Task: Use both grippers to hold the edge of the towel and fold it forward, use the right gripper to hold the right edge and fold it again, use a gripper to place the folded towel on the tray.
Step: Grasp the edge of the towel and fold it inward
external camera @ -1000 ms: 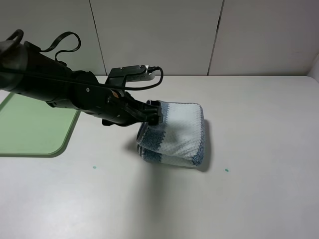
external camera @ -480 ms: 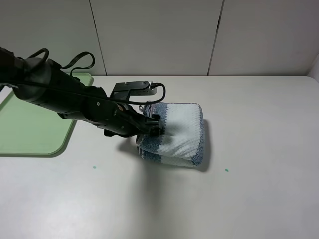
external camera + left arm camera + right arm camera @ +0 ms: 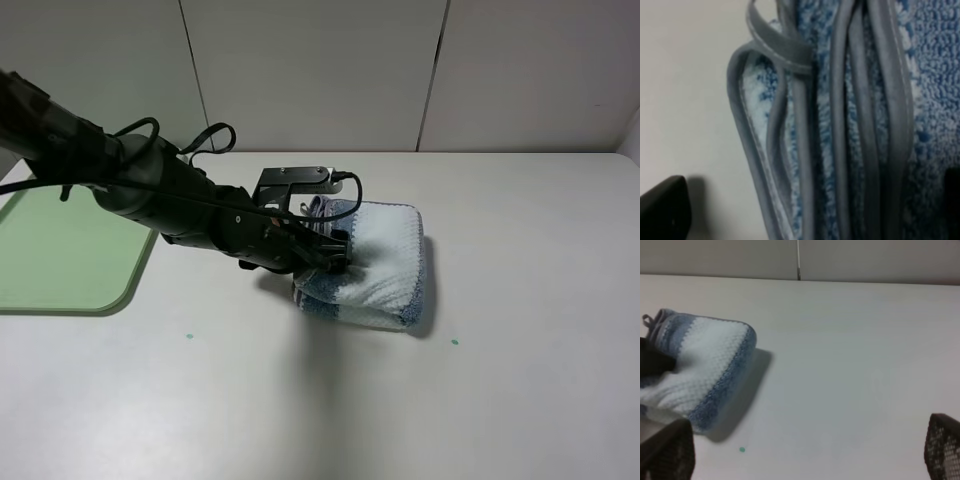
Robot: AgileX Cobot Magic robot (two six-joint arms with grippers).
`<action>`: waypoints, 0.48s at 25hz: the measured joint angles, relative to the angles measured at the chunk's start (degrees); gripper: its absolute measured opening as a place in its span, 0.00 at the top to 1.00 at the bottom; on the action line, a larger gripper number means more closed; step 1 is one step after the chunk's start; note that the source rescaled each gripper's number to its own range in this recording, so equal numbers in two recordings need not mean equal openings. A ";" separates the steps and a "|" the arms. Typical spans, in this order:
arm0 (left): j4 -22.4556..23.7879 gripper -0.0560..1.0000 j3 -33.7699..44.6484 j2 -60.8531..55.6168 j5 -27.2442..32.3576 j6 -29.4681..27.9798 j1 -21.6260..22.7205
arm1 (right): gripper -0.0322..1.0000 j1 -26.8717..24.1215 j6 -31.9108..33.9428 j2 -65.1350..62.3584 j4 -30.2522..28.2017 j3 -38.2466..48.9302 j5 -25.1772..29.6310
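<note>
The left gripper [image 3: 335, 262], jaws spread wide, sits at the hemmed end of the folded towel [image 3: 375, 265]; its fingertips are largely hidden, so contact seems likely but unconfirmed. The towel lies mid-table [image 3: 520, 380], well right of the tray [image 3: 60, 265]. The right gripper [image 3: 805, 452], partly cropped, is spread and empty.

My table [image 3: 520, 400] is pale and matte; behind it stand light wall panels [image 3: 310, 70] split by dark seams, perhaps cabinet doors.
</note>
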 joint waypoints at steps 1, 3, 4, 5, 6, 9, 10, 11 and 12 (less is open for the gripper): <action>-0.14 0.00 -0.33 0.29 -0.26 0.05 -0.21 | 0.00 0.00 0.00 0.00 0.00 0.00 0.00; -0.23 0.00 -0.46 0.40 -0.38 0.10 -0.52 | 0.00 0.00 0.00 0.00 0.05 0.00 0.00; -0.23 0.00 -0.46 0.40 -0.38 0.10 -0.50 | 0.00 0.00 0.00 0.00 0.05 0.00 0.00; -0.28 0.00 -0.53 0.40 -0.38 0.10 -0.50 | 0.00 0.00 0.00 0.00 0.05 0.00 0.00; -0.29 0.00 -0.53 0.40 -0.33 0.10 -0.50 | 0.00 0.00 0.00 0.00 0.05 0.00 0.00; -0.36 0.05 -0.53 0.46 -0.33 0.10 -0.50 | 0.00 0.00 0.00 0.00 0.05 0.00 0.00; -0.41 0.09 -0.53 0.52 -0.33 0.10 -0.50 | 0.00 0.00 0.00 0.00 0.05 0.00 0.00; -0.47 0.14 -0.53 0.58 -0.19 -0.03 -0.50 | 0.00 0.00 0.00 0.00 0.05 0.00 0.00; -0.65 0.21 -0.53 0.63 0.21 -0.03 -0.56 | 0.00 0.00 0.00 0.00 0.05 0.00 0.00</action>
